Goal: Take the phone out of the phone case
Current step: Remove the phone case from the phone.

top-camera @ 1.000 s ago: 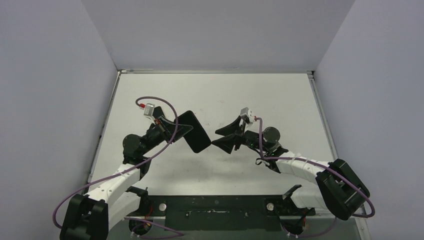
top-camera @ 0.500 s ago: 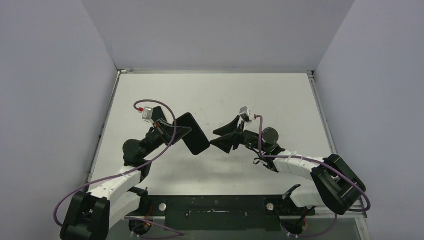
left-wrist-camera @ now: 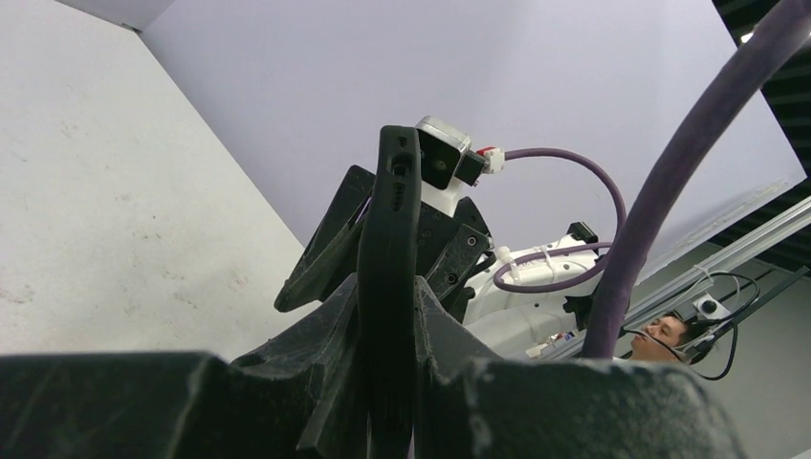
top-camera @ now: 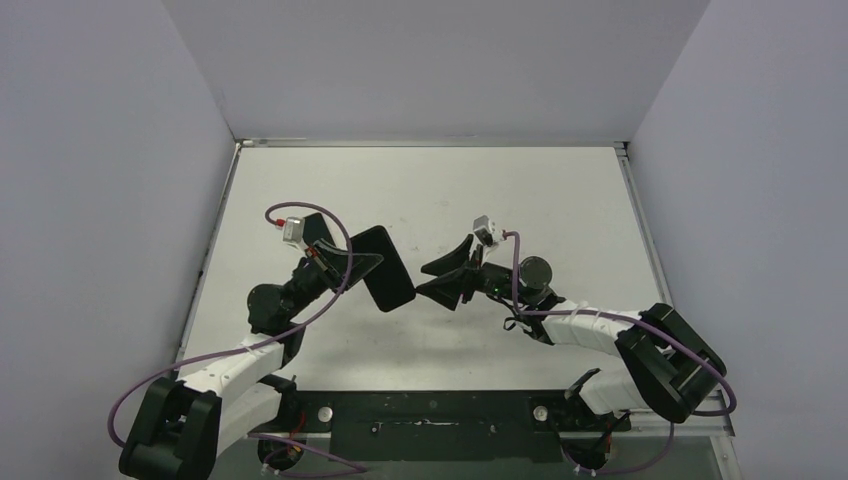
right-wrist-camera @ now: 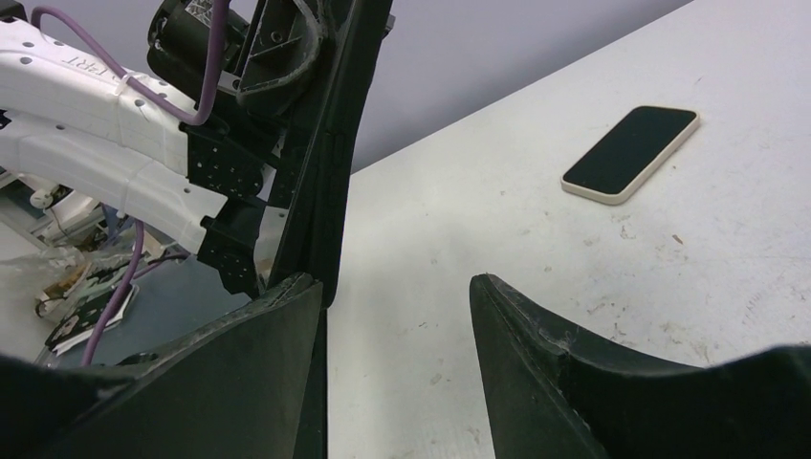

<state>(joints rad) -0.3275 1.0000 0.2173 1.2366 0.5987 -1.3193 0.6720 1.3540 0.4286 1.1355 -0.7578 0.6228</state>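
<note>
**In the left gripper (left-wrist-camera: 387, 325): phone case (left-wrist-camera: 387, 220) clamped edge-up**

right gripper (right-wrist-camera: 397, 316) is hovering spread wide, case edge just beside one finger. Beyond it another phone (right-wrist-camera: 631, 153) is lying flat on the table (right-wrist-camera: 536, 249); the one to take out is still in the case. If taking the case, centre its rim before closing.

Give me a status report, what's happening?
Left gripper shut on the black case. Right gripper open, empty, beside it. Another phone lies flat on the table; the one to take out is still in the case. Nothing in the way.
</note>
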